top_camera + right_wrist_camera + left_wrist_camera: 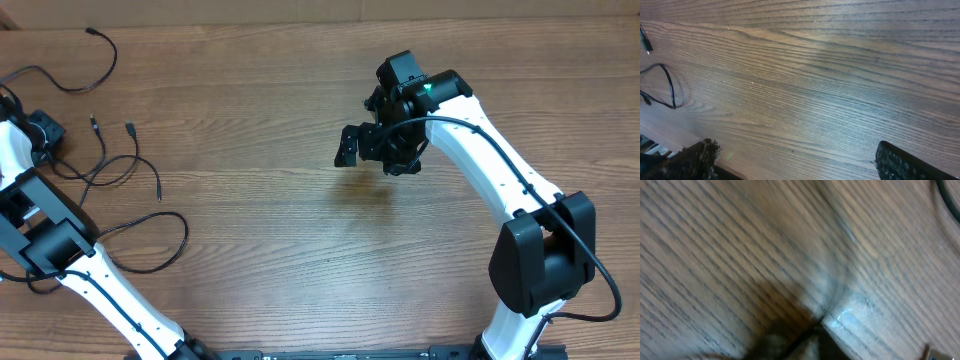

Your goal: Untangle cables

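Observation:
Several thin black cables (118, 168) lie spread in loose loops at the table's left side, with small plug ends pointing up. One separate cable (72, 86) curves at the far left top. My left gripper (42, 130) is at the left edge among the cables. Its wrist view is blurred and very close to the wood, with a bit of cable (949, 196) at the top right. My right gripper (362, 146) hovers over the table's middle, open and empty (800, 167), far from the cables. A cable loop (669, 86) shows at the left of the right wrist view.
The wooden table (300, 250) spans the overhead view. The left arm's white links (110, 290) run along the lower left, over part of a cable loop (165, 235). The right arm (500, 170) reaches in from the lower right.

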